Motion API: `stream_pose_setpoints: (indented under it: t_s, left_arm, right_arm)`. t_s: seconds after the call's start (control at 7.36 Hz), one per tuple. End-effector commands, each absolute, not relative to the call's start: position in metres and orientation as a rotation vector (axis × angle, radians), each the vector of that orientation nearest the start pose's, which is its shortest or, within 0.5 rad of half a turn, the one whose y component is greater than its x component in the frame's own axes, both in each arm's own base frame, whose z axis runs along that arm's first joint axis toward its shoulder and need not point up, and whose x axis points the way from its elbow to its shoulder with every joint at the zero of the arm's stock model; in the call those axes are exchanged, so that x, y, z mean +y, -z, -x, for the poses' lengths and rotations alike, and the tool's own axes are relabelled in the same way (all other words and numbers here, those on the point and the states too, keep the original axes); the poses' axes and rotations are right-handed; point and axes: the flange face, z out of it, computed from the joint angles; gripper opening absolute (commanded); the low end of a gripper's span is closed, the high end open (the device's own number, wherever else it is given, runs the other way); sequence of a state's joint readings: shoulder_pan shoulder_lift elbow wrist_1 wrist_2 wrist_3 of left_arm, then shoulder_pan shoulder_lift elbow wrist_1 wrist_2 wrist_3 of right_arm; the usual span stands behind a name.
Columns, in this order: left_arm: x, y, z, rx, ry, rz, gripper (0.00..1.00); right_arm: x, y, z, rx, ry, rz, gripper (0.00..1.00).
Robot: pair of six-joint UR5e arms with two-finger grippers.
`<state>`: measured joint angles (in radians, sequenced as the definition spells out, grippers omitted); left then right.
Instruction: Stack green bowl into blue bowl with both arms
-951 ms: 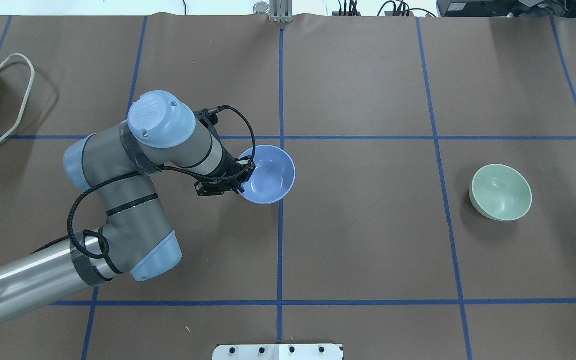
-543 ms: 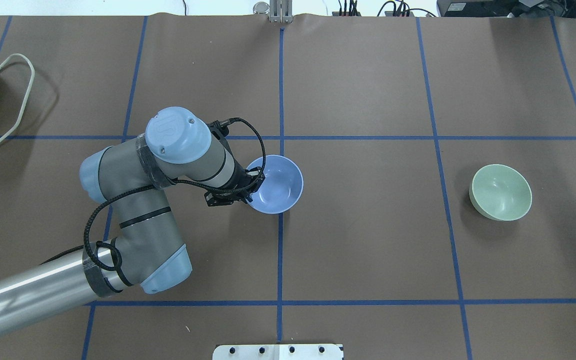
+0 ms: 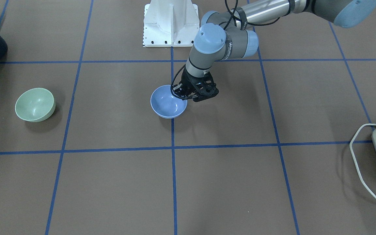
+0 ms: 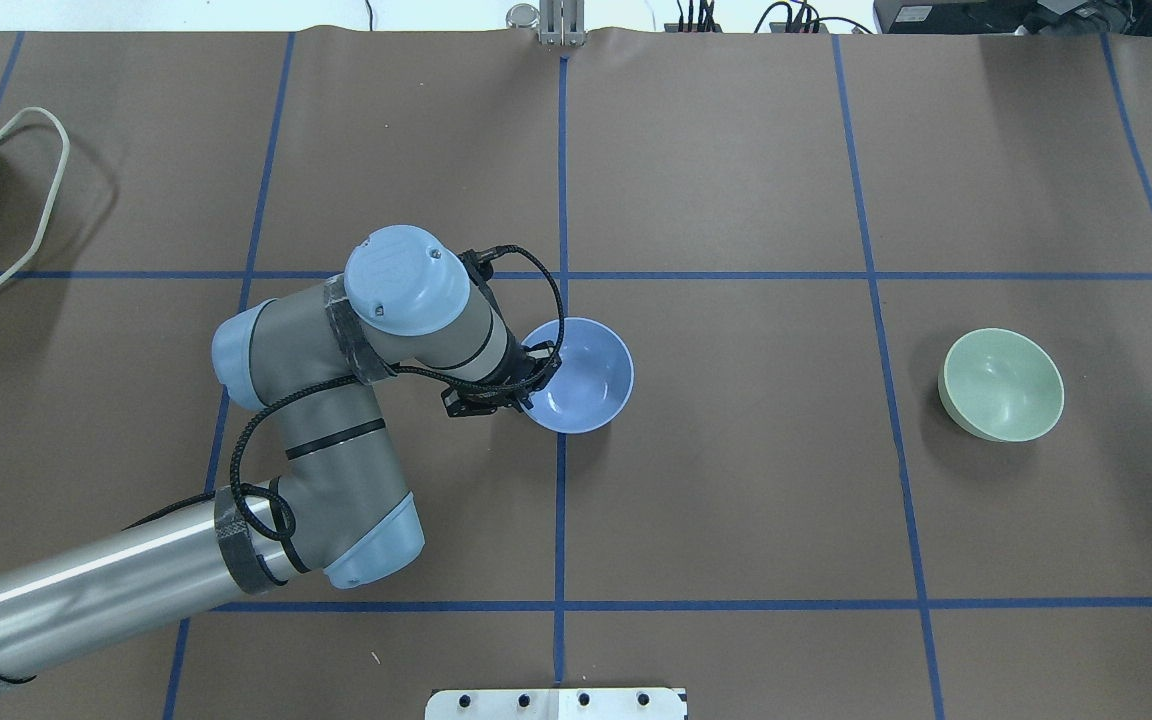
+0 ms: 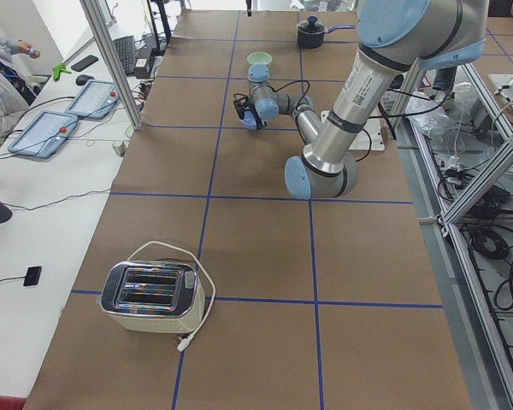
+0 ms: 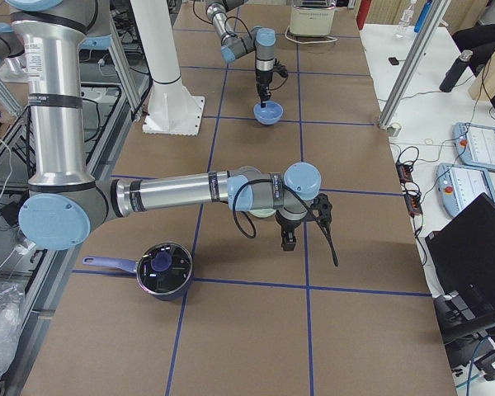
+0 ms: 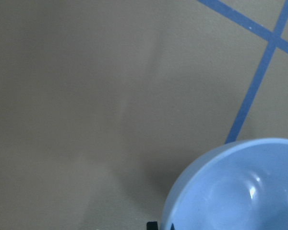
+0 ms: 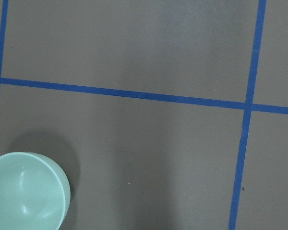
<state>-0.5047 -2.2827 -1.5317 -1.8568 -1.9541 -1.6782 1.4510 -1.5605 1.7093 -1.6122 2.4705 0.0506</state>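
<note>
Grip: my L claw (image 4: 528, 385) clamps rim of blue bowl (image 4: 586, 375), at table (image 4: 736, 500) centre. My R claw (image 6: 308, 238) hangs near green bowl (image 4: 1001, 385), open. Nothing stacked yet: bowls well apart, green needs pickup & drop-in.

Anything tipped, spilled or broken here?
Nothing stands out. The blue bowl and the green bowl are both open side up, empty, with no visible damage. The left gripper pinches the blue bowl's rim.
</note>
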Motion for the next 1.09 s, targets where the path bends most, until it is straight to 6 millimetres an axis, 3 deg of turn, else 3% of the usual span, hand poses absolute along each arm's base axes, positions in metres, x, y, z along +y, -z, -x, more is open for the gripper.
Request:
stream_pose_setpoints:
  t_s: [0.0,0.41,0.54,0.68,0.82,0.95]
  left_arm:
    - [-0.4377,-0.2183,-0.5849,0.988,0.393,0.130,0.01]
    - [-0.4407,-0.2203,-0.5855,0.999,0.387,0.120,0.02]
    - [-0.4405,-0.2179,-0.5851,1.016,0.380,0.115,0.14]
    - [-0.4412,-0.2166,-0.5841,1.036,0.326,0.080,0.69]
    - [-0.4418,-0.2181,-0.5829,1.035,0.284,0.054,0.96]
    - [-0.4426,-0.2186,-0.5817,1.035,0.284,0.051,0.97]
  right_arm:
    - [-0.5006,-0.5802,0.0053,-0.905,0.114,-0.022,1.00]
    - [-0.5006,-0.5802,0.0061,-0.905,0.117,-0.022,1.00]
    - [-0.5006,-0.5802,0.0061,-0.905,0.117,-0.022,1.00]
    - [-0.4987,-0.5823,0.0058,-0.905,0.116,-0.020,1.00]
    - [-0.4988,-0.5778,0.0058,-0.905,0.122,-0.038,1.00]
    - [-0.4955,-0.5764,0.0054,-0.911,0.151,-0.106,1.00]
